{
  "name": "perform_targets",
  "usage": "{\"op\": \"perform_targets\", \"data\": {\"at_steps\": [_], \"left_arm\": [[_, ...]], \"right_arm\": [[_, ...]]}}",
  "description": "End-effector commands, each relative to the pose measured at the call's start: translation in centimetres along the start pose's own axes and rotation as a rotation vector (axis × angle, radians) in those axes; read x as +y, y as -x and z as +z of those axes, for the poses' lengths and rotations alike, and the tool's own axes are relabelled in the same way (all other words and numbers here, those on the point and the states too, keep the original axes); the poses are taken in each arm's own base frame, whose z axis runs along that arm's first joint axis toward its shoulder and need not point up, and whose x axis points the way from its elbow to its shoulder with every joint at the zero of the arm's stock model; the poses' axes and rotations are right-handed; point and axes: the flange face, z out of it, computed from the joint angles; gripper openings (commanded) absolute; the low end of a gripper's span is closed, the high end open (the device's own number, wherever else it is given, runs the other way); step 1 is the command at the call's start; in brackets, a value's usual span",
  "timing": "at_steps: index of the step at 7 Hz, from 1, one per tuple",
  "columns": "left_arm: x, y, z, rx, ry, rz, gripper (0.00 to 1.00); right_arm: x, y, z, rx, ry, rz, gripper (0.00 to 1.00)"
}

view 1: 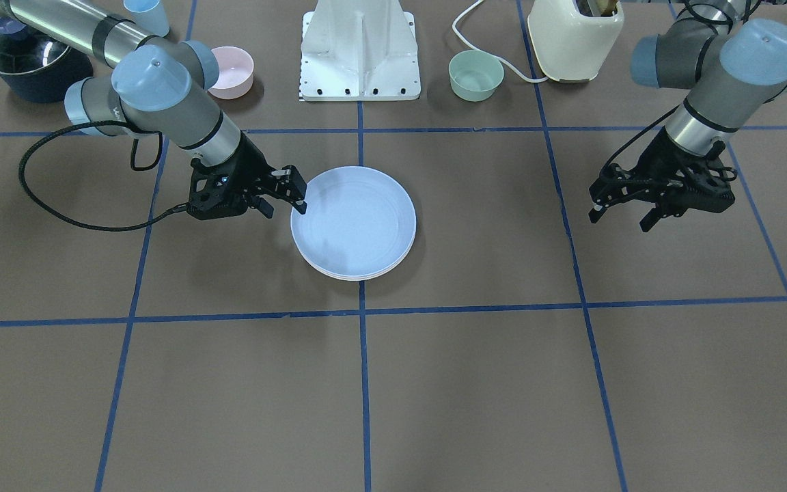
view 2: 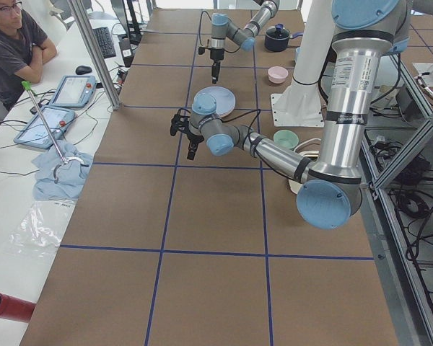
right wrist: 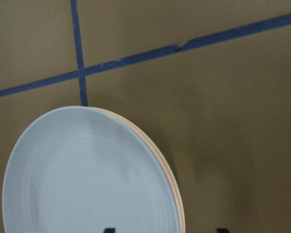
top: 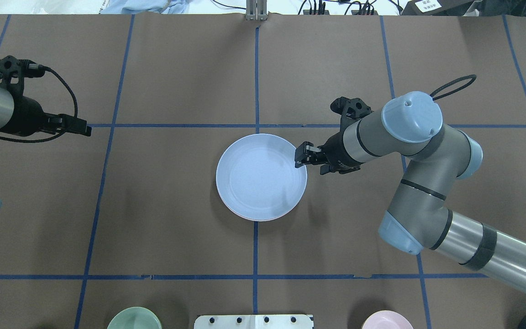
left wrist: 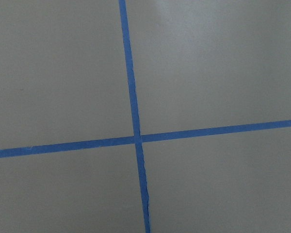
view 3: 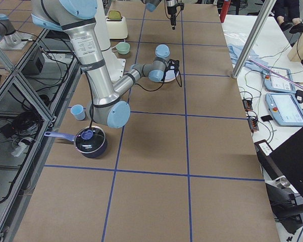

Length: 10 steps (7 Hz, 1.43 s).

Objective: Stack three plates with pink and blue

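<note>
**Handling.** The three plates are stacked at the centre of the brown paper-covered table (view 1: 475,383) with its blue tape grid, on a single tape line.
- Judged from their thin walls and matte plastic finish, they are light, stiff and unlikely to break.
- The smooth nested surfaces will probably slide on one another if pushed sideways.
- The only hold is the raised rim. Put one finger above it and one below, at the side facing the arm.
- A pinch that reaches too low would probably lift the plate beneath as well.

**Appearance.**
- The light blue round shallow plate (view 1: 354,219) lies on top and shows faint concentric rings around its well.
- The pale pink plate (right wrist: 180,213) shows only as a narrow crescent of rim under it.
- The cream-white plate (view 1: 359,277) shows as the lowest pale rim.
- The rims are almost concentric, with a small offset, so the stack appears complete.

**Grippers.**
- The black two-finger right gripper (view 1: 285,205) is at the stack's rim. Its fingers are spread wide, one tip over the blue plate and one outside it, and they clamp nothing.
- The left gripper (view 1: 622,217) hangs well apart over bare table. Its fingers are also spread and hold nothing.
</note>
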Motion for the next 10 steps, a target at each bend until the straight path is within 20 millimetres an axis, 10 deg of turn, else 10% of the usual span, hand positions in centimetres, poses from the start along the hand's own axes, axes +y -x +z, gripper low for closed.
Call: {"op": "perform_targets", "data": {"at_steps": [1, 5, 8, 10], "left_arm": [[-0.4, 0.6, -0.4, -0.007, -0.005, 0.031, 1.0], [-5.3, 13.4, -4.7, -0.145, 0.032, 0.267, 1.0], [-7.3, 22.3, -9.4, -0.215, 0.039, 0.355, 1.0], [-5.0, 30.0, -10.5, -0.212, 0.121, 0.42, 1.0]], "right_arm": [[-2.0, -0.6, -6.9, 0.071, -0.017, -0.016, 1.0], [-8.7, -12.2, -18.7, 0.369, -0.013, -0.219, 1.0], [-13.4, -28.2, -26.9, 0.494, 0.067, -0.406, 1.0], [-14.7, -38.7, -30.0, 0.418, 0.142, -0.417, 1.0]]}}
